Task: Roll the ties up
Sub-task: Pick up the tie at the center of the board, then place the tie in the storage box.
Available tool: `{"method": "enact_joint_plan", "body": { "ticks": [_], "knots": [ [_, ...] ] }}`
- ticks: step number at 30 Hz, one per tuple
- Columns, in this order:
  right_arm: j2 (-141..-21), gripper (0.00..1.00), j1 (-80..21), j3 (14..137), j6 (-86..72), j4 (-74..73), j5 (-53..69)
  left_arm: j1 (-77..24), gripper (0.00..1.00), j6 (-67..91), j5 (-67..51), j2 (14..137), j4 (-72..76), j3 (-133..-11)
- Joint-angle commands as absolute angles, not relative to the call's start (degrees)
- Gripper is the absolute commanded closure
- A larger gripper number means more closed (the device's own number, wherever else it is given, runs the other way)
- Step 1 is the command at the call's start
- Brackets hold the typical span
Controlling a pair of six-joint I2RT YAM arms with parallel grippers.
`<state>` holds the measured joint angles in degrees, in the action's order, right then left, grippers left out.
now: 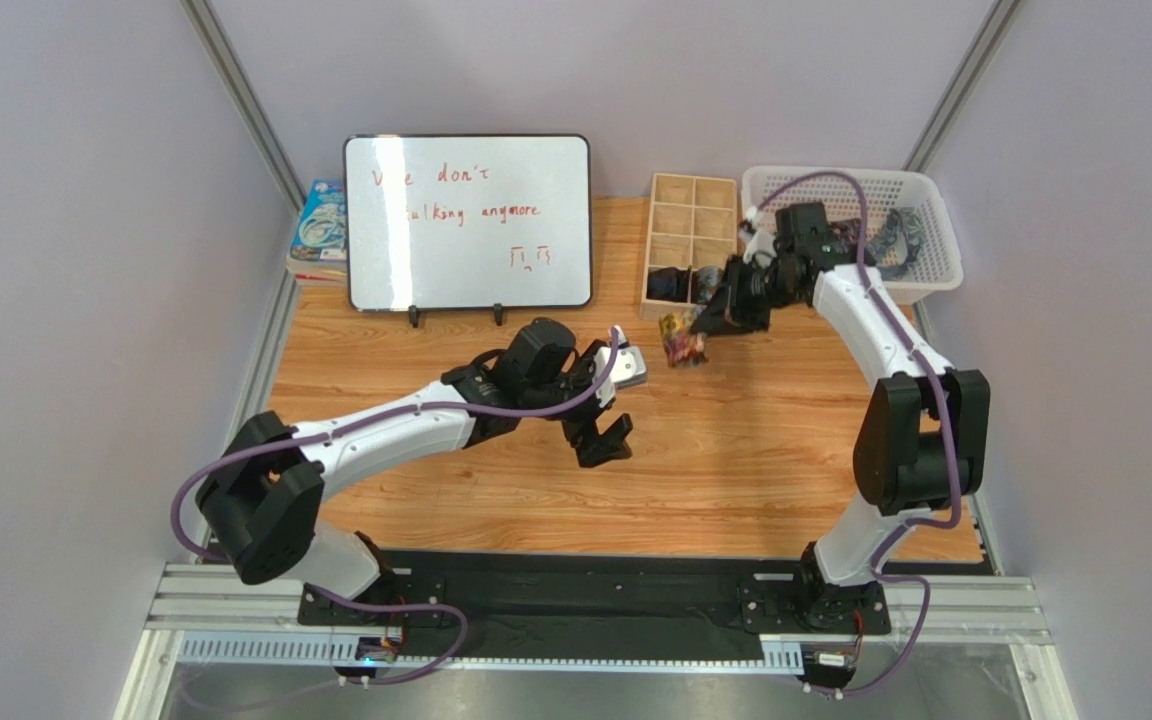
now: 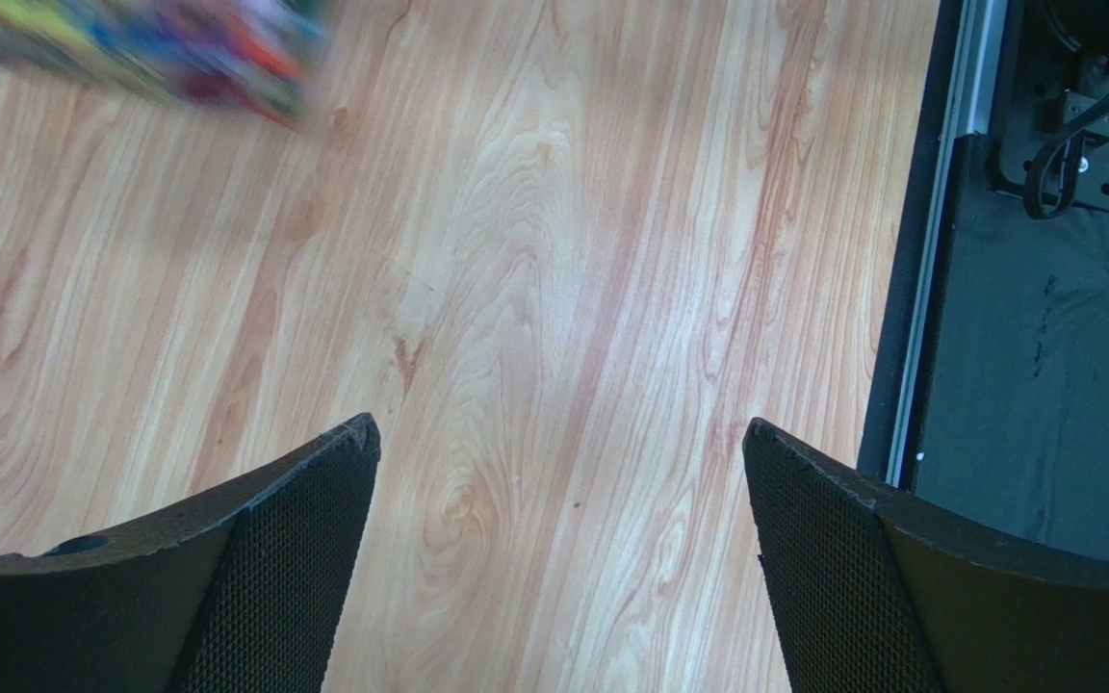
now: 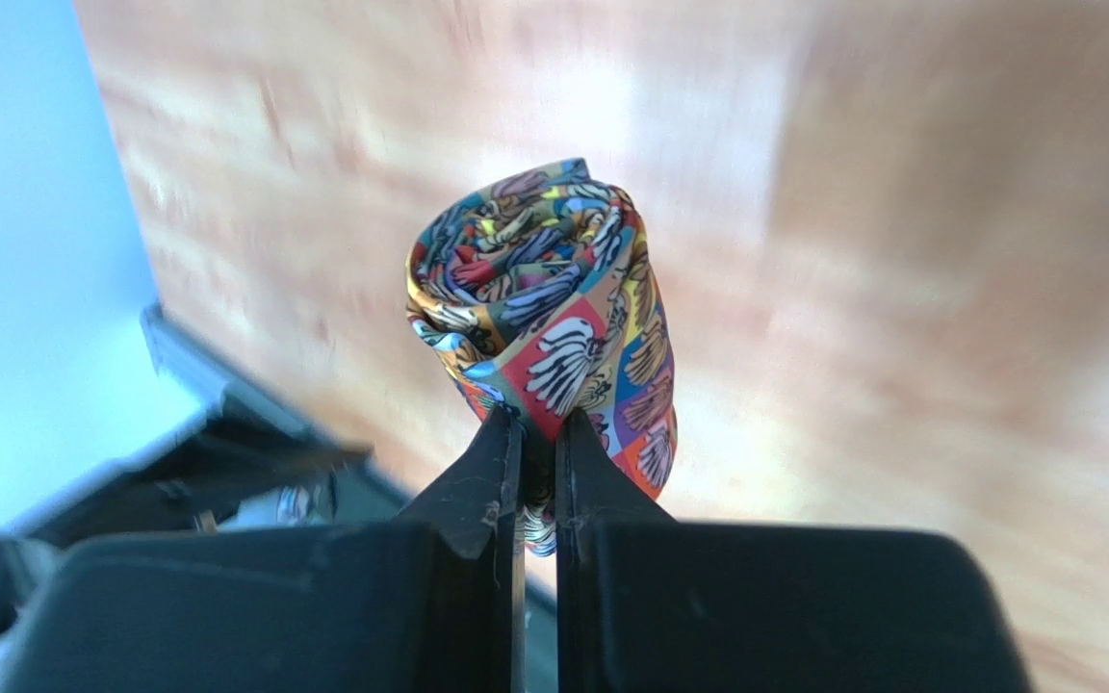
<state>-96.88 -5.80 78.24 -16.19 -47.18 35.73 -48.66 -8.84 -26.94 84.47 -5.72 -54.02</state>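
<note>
Pinching a tightly rolled tie [image 3: 553, 289] between almost closed fingers, the right pincer [image 3: 539, 433] holds it over the worktop [image 2: 546, 217], just on the near side of the wooden divided box [image 1: 692, 225] at the back. The roll is a compact spiral of glossy fabric. Its busy print has small squares in yellow, red, blue and white, and its coiled end faces the wrist camera. Dark fabric [image 1: 675, 284] sits in the box's near compartments. The left pincer [image 2: 561, 448] hangs over the middle of the worktop, spread wide and gripping nothing. A white basket [image 1: 856, 183] stands right of the box.
</note>
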Motion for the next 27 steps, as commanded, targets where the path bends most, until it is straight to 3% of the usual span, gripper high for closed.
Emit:
{"method": "enact_joint_plan", "body": {
  "ticks": [1,7,13,27],
  "knots": [
    [-103.34,1.00,-4.49,97.96,-14.86,-46.93,25.68,-47.82,0.00,-8.61,-25.41,80.86,-10.71,-53.44],
    [-117.74,1.00,-4.31,122.03,-12.74,-46.76,11.54,-45.80,0.01,-8.26,-23.47,79.11,-11.42,-52.47],
    [-129.00,1.00,-4.57,135.68,-12.31,-47.72,5.72,-44.12,0.01,-8.52,-22.41,77.78,-10.90,-50.63],
    [-134.21,1.00,-7.29,133.60,-16.61,-52.82,0.80,-40.70,0.01,-9.84,-23.29,76.99,-9.58,-48.16]
  ]
}}
